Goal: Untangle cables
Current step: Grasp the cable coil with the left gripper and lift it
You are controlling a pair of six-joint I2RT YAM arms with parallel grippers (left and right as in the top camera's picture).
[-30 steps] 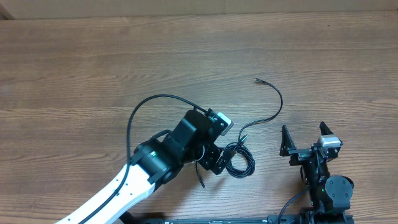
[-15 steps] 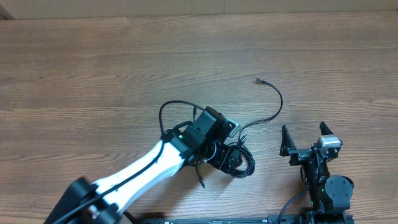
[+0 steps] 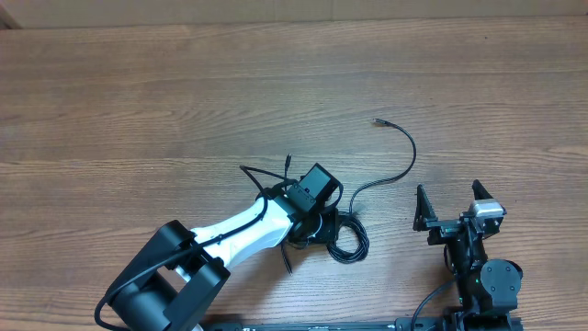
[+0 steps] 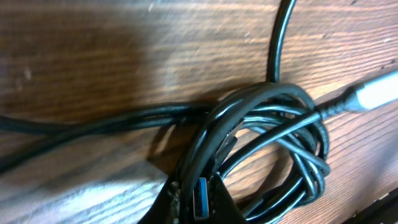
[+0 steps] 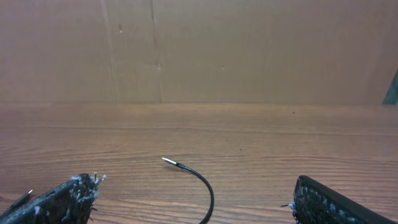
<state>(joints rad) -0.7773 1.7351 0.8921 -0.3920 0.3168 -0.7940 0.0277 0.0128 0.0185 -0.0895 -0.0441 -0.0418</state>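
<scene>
The cables (image 3: 347, 241) are thin black cords bunched in a tangled coil near the table's front centre. One strand arcs away to a metal tip (image 3: 375, 120). My left gripper (image 3: 321, 225) is down on the coil's left side. In the left wrist view the coil (image 4: 273, 140) fills the frame, and the left gripper (image 4: 198, 198) is shut on several strands with a blue plug insert (image 4: 201, 200) between the jaws. A silver plug (image 4: 380, 91) sticks out to the right. My right gripper (image 3: 450, 208) stands open to the right of the coil, with the loose strand (image 5: 203, 179) lying ahead of its fingers (image 5: 69, 198).
The left arm's own thicker black cable (image 3: 262, 179) loops beside its wrist. A brown cardboard wall (image 5: 199, 50) stands along the table's far edge. Wood-grain tabletop (image 3: 138, 110) stretches to the left and back.
The left gripper has dropped onto the coil and gone from open to shut on its strands. The coil and the free tip have shifted slightly left. The right arm has not moved.
</scene>
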